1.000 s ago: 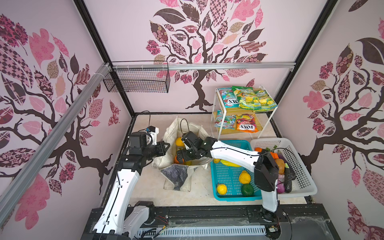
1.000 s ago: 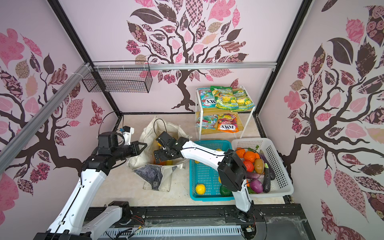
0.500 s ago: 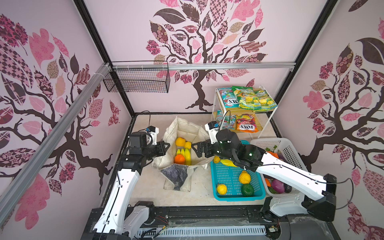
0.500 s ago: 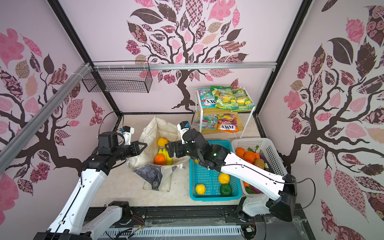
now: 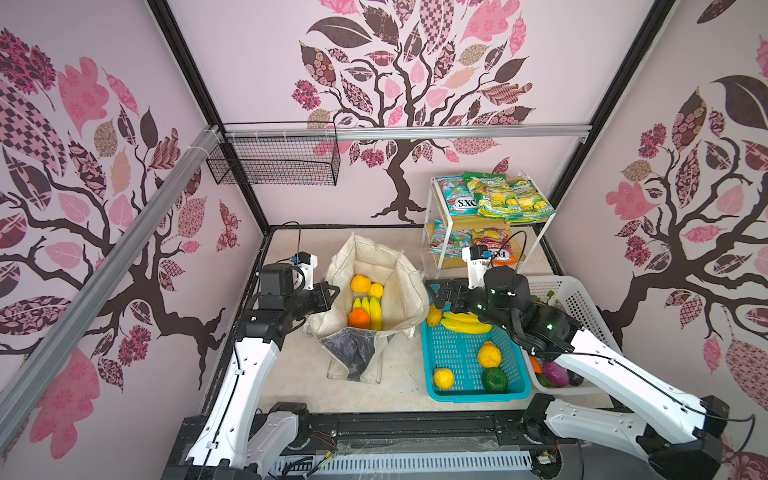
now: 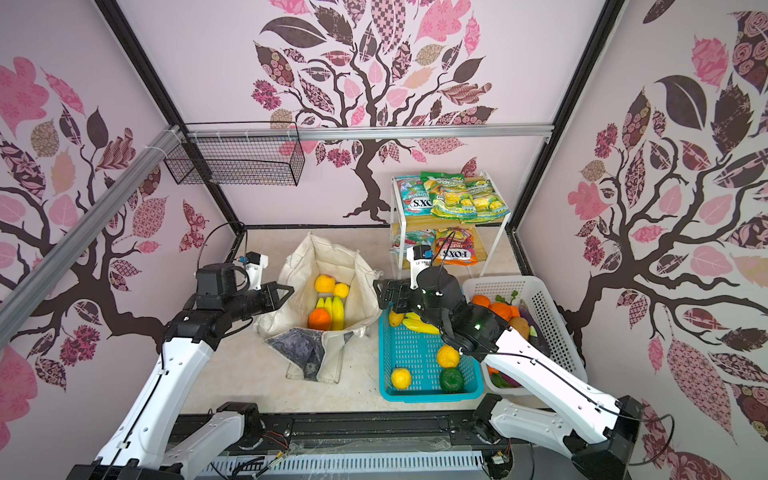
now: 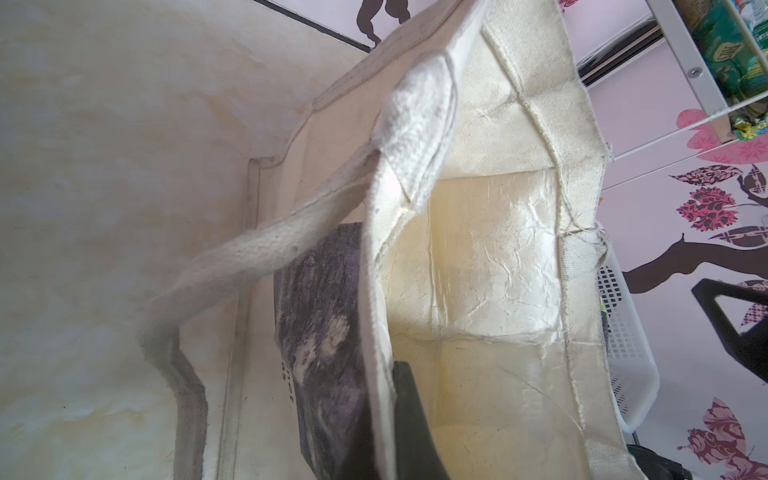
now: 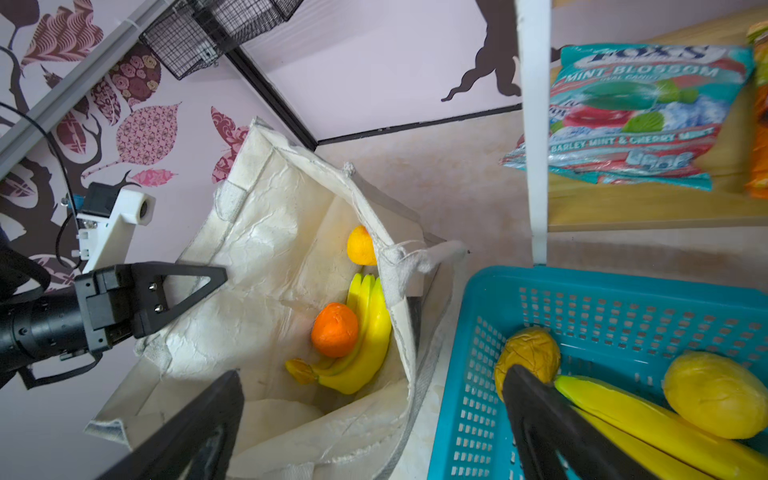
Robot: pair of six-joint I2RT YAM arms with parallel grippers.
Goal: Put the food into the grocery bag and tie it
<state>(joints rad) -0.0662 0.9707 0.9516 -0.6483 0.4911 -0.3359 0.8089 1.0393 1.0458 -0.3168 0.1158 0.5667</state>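
My right gripper (image 5: 435, 294) hangs spread wide with nothing in it, over the far corner of the teal basket (image 5: 478, 397) on the side next to the grocery bag (image 5: 399, 274). In the right wrist view one finger (image 8: 536, 411) sits just in front of a brownish-yellow piece (image 8: 528, 357) and the near end of the basket's bananas (image 8: 648, 424). My left gripper (image 5: 330, 296) is clenched on the grocery bag's rim on the opposite side, and the left wrist view shows the canvas edge running in beside my finger (image 7: 409, 419).

I judge this to be the loading step, with the tying not begun. The bag stands on the table between my two arms, its mouth open upward. The mouth's long axis runs from the back wall toward my base, and the dark painted panel (image 5: 353, 347) is folded outward on the near side. An orange (image 5: 359, 318), a banana bunch (image 5: 372, 309) and two yellow pieces (image 5: 360, 284) lie inside it.

The basket's bananas lie with their long axis across the basket, running from the bag side toward the white basket (image 5: 582, 297). I cannot tell which end is the stem. The next move calls for lowering onto one piece, closing across its narrow width and lifting it clear of the basket wall and the bag's rim. The snack packets (image 5: 490, 199) on the shelf remain to be packed.
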